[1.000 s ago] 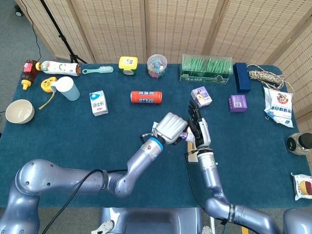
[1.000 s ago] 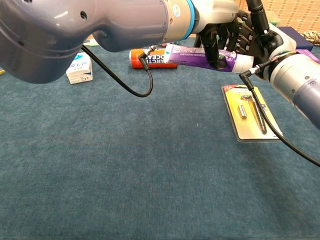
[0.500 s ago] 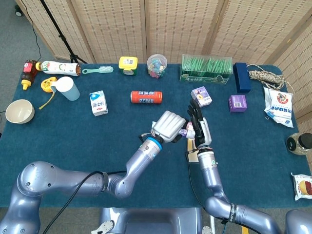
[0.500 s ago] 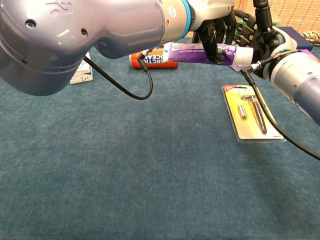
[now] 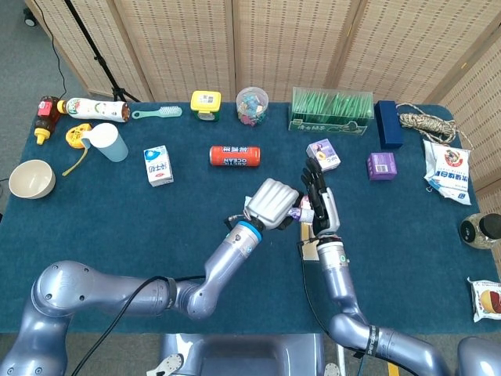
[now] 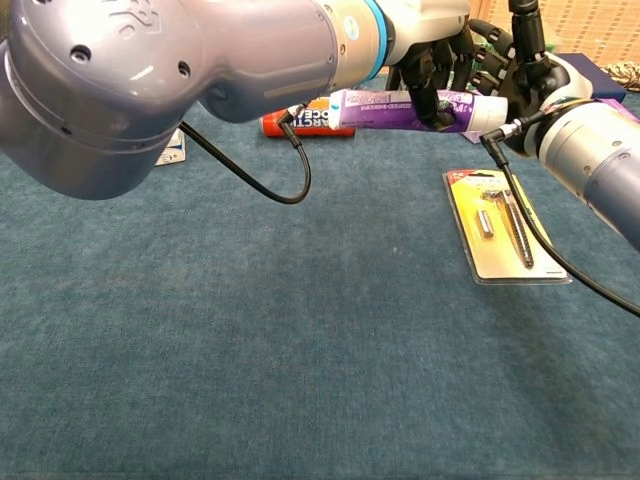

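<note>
Tube: a purple tube with a white cap was held lying level above the cloth, mid-table, just beyond the blister card.
Left hand: the left hand gripped the tube from above, fingers curled round its middle.
Right hand: the right hand stood at the tube's cap end, fingers spread and pointing forward, about level, touching or just beside the cap; which, I could not tell.
Progress: judged as lifted and offered across; the right hand had not yet closed on it.
Room: bare cloth lay on the near side of the tube; the red can and a small carton sat beyond it, apart.
Edges: the table edges were well away from the tube.
</note>
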Robot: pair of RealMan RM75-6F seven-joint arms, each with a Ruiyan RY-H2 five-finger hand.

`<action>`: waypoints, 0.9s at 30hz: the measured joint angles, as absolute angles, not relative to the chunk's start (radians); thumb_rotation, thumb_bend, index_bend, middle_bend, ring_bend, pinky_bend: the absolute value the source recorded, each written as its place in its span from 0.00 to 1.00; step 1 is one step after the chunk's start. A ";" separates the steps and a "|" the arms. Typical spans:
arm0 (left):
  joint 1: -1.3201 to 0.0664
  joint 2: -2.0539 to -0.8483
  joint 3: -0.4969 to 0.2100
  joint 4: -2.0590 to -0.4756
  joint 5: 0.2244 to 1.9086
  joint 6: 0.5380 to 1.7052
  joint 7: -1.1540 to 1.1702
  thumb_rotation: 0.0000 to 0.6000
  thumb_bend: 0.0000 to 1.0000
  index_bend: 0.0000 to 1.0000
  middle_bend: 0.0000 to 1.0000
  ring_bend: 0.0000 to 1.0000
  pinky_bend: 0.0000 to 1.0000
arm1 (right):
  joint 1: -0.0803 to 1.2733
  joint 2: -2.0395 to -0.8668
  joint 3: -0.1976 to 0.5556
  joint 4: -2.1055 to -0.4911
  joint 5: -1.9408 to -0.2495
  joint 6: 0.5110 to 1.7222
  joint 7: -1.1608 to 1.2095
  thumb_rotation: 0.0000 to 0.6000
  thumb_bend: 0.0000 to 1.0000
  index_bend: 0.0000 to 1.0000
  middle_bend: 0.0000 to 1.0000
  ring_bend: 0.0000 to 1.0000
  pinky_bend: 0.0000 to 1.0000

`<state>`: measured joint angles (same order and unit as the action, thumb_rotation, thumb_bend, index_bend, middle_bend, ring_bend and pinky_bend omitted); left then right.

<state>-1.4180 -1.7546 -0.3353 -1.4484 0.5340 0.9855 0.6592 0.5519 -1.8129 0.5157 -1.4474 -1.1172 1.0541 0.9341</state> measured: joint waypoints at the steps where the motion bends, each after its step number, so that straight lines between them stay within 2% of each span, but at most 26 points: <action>1: -1.418 -1.757 -0.337 -1.446 0.535 0.986 0.660 1.00 0.38 0.66 0.55 0.57 0.53 | 0.552 -1.813 0.518 -1.448 -1.117 1.051 0.941 0.30 0.00 0.00 0.00 0.00 0.00; 27: -1.376 -1.796 -0.364 -1.415 0.621 1.004 0.601 1.00 0.38 0.67 0.57 0.58 0.53 | 0.543 -1.804 0.544 -1.449 -1.117 1.020 1.025 0.30 0.00 0.00 0.00 0.00 0.00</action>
<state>-1.3763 -1.7957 -0.3642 -1.4150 0.6209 1.0038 0.6012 0.5431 -1.8045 0.5437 -1.4486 -1.1175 1.0205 1.0252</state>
